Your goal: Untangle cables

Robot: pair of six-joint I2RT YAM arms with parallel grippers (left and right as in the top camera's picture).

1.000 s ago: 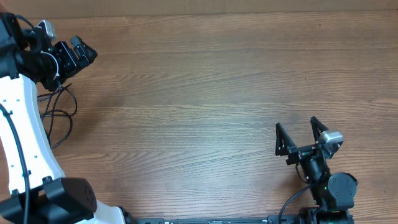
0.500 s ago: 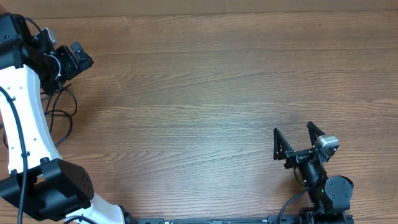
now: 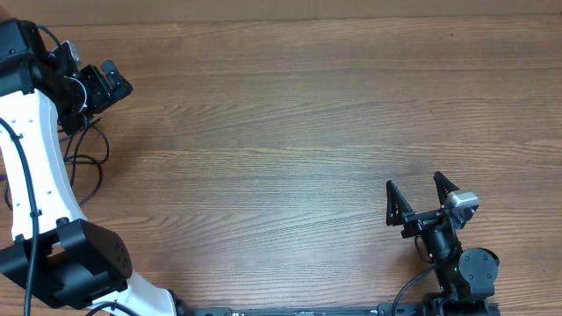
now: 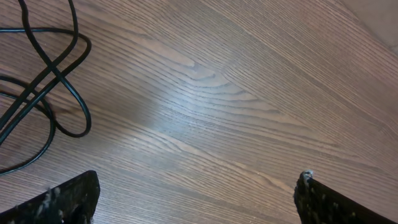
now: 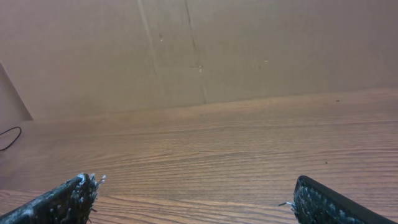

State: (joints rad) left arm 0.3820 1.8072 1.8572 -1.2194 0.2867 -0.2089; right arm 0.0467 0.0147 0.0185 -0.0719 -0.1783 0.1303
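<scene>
The cables are thin black cords lying in loose overlapping loops at the far left of the table, partly hidden under my left arm. In the left wrist view they cross each other at the upper left. My left gripper is open and empty, just above and right of the loops; its fingers show wide apart. My right gripper is open and empty near the front right, far from the cables, fingers spread. No plug ends show.
The wooden table runs wide between the two arms. A cardboard wall stands behind its far edge. A short bit of black cord shows at the left edge of the right wrist view.
My left gripper has moved down slightly. My right gripper has drawn back a little toward the front edge. Both have been still for the last half second.
</scene>
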